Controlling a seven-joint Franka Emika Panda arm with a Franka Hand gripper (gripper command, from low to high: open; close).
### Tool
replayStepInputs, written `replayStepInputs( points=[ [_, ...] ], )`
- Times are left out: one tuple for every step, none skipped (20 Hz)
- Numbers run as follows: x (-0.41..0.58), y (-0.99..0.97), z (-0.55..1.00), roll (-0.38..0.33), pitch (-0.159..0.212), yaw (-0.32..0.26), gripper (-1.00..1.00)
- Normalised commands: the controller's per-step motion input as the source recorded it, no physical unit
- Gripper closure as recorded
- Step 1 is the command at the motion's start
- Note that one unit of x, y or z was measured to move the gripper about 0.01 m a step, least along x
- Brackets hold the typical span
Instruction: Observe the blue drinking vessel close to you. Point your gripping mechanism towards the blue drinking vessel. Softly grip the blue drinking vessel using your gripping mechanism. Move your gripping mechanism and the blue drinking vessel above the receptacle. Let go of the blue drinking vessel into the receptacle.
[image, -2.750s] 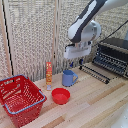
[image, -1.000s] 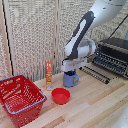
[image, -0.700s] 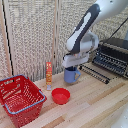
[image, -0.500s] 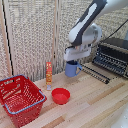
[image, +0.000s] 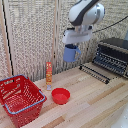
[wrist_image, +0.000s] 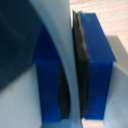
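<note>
Hanging in mid-air from the gripper (image: 73, 44), the mug (image: 70, 52) is well clear of the wooden table (image: 95, 102) and sits high against the slatted backdrop. The exterior view shows the mug roughly upright, its handle turned toward that view's right, with the white gripper block directly above its rim. In the wrist view the pale, blurred mug wall (wrist_image: 60, 55) runs between the blue finger pads (wrist_image: 95, 60), with dark pad material pressed against it; the jaws are clamped on the rim wall, one finger inside and one outside. Such a rim pinch keeps the mug vertical and leaves its base free, which suits a later release from above.

The basket (image: 20, 97) rests at the table edge on the exterior view's left, well apart from the mug and far below it. Between them stand a slim orange bottle (image: 49, 75) and a red bowl (image: 60, 95); the height of the carry would plausibly let the mug pass over both. A toaster oven (image: 114, 56) with a rack (image: 95, 72) drawn out in front occupies the exterior view's right, away from the likely path.

Judged from this layout, lifting is done and transport toward the basket remains, followed by opening over its interior. A release from too high may bounce the mug.
</note>
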Motion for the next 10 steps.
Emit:
replayStepInputs(
  points=[
    [0.191, 0.81, 0.87, 0.041, 0.091, 0.005, 1.00],
    [0.183, 0.81, 0.86, 0.039, 0.092, 0.007, 1.00],
    [0.177, 0.82, 0.86, 0.039, 0.093, 0.009, 1.00],
    [0.169, 0.82, 0.85, 0.039, 0.093, 0.010, 1.00],
    [0.163, 0.85, 0.80, 0.019, 0.094, 0.011, 1.00],
    [0.151, 0.87, 0.75, 0.007, 0.089, 0.010, 1.00],
    [0.137, 0.89, 0.70, 0.000, 0.089, 0.009, 1.00],
    [0.129, 0.90, 0.63, 0.000, 0.087, 0.006, 1.00],
    [0.114, 0.91, 0.58, 0.000, 0.085, 0.005, 1.00],
    [0.111, 0.93, 0.52, 0.000, 0.084, 0.005, 1.00]
  ],
)
